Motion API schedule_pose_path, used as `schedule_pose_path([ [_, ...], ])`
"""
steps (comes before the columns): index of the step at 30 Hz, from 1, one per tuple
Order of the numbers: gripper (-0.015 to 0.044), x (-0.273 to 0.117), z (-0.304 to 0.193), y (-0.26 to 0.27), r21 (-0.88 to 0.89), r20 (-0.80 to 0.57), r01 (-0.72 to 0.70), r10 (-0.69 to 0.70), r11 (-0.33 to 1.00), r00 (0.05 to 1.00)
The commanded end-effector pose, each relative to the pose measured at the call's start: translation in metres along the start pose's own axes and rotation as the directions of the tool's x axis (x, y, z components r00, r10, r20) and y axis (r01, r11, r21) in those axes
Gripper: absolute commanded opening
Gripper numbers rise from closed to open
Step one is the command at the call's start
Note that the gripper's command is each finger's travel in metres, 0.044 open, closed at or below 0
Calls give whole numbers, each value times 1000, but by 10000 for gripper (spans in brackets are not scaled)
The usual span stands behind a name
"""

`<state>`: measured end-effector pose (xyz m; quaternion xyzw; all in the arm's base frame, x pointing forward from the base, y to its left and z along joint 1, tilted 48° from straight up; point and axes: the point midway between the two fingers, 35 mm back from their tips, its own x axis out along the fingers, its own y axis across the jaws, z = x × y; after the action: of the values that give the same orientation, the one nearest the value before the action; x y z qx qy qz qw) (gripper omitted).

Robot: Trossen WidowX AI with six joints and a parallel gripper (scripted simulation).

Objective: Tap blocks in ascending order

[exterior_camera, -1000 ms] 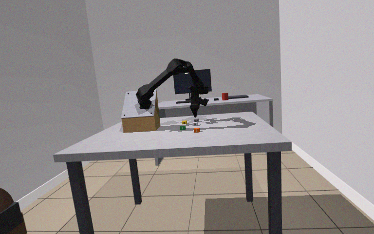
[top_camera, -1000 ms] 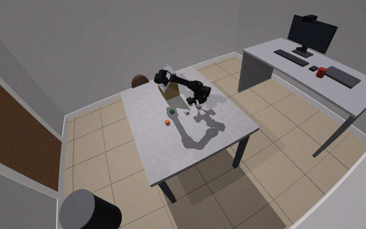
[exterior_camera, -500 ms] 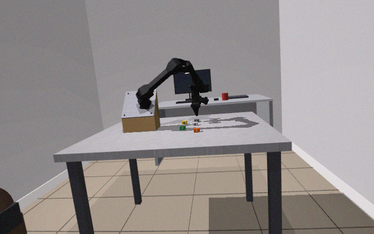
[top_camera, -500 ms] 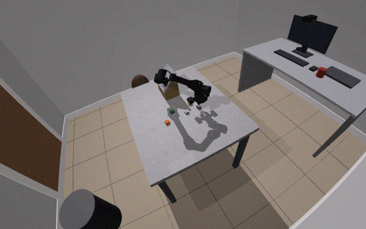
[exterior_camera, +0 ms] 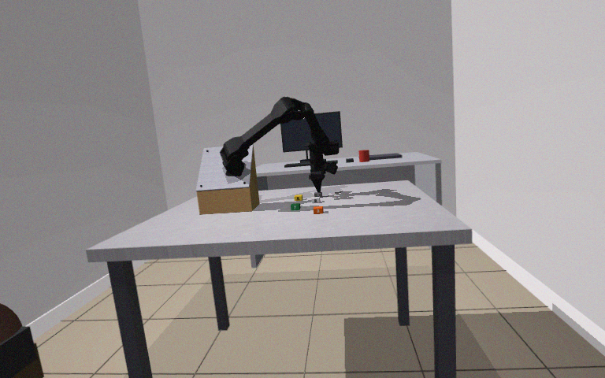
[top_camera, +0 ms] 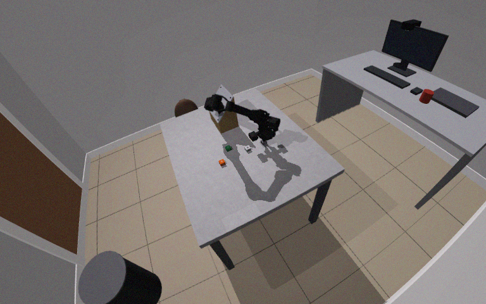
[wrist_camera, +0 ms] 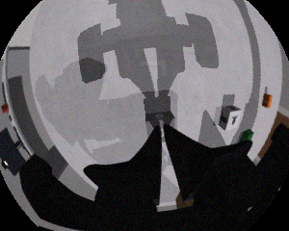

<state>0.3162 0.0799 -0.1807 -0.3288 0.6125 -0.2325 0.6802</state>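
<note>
The hand [exterior_camera: 317,189] is clenched, tips nearly together, directly above the grey block [exterior_camera: 317,194] on the bench [exterior_camera: 268,229]. The block is not gripped.

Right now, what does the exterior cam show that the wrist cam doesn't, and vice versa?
Exterior only: the small yellow cube, the whole black arm and the wooden-sided mounting box it stands on.
Wrist only: a close look down the shut black gripper, tips together, with the small grey cube just beyond them. The exterior view barely resolves that cube.
Both: the white cube, the green cube, the orange cube and the grey table top.
</note>
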Motion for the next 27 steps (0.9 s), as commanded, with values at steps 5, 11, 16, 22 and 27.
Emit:
schedule_pose_path([
  [5, 20, 5, -1, 0, -5, 2, 5, -5, 1000, 1000],
  [11, 20, -26, 0, 0, -5, 2, 4, -4, 1000, 1000],
  [16, 20, -77, 2, 2, -5, 2, -2, 2, 1000, 1000],
  [22, 20, -107, -1, 1, -5, 2, -1, 1, 1000, 1000],
  [27, 20, -114, 27, -61, -12, 2, -26, 26, 1000, 1000],
])
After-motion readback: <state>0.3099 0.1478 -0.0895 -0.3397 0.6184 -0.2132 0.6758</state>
